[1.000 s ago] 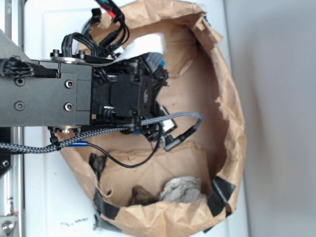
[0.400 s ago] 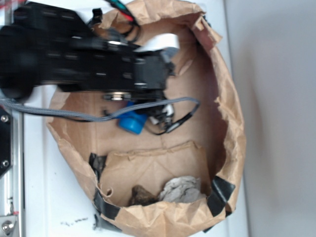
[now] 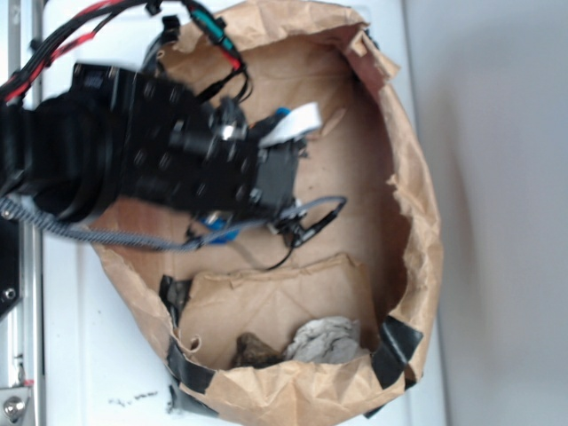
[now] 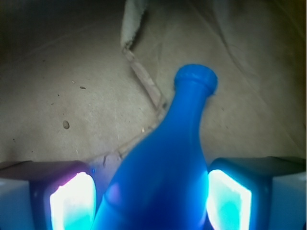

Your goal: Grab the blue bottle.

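Note:
The blue bottle (image 4: 168, 163) fills the middle of the wrist view, its narrow neck and flared lip pointing away over the brown paper floor. My gripper (image 4: 151, 194) is shut on its body. The left pad (image 4: 72, 201) and right pad (image 4: 228, 199) press its two sides and glow cyan. In the exterior view the black arm (image 3: 160, 169) reaches into the paper bag from the left and hides most of the bottle. Only slivers of blue (image 3: 222, 234) show beneath the wrist.
The brown paper bag (image 3: 417, 231) has torn, raised walls patched with black tape (image 3: 395, 351). A folded paper flap (image 3: 275, 306) lies near the front, with a crumpled grey lump (image 3: 324, 342) and a dark lump (image 3: 253, 351) beside it. Cables (image 3: 311, 217) hang off the wrist.
The arm has swung and dropped lower over the bottle, which showed openly under the wrist a moment ago. It is now almost covered by the wrist, with the pads at its sides.

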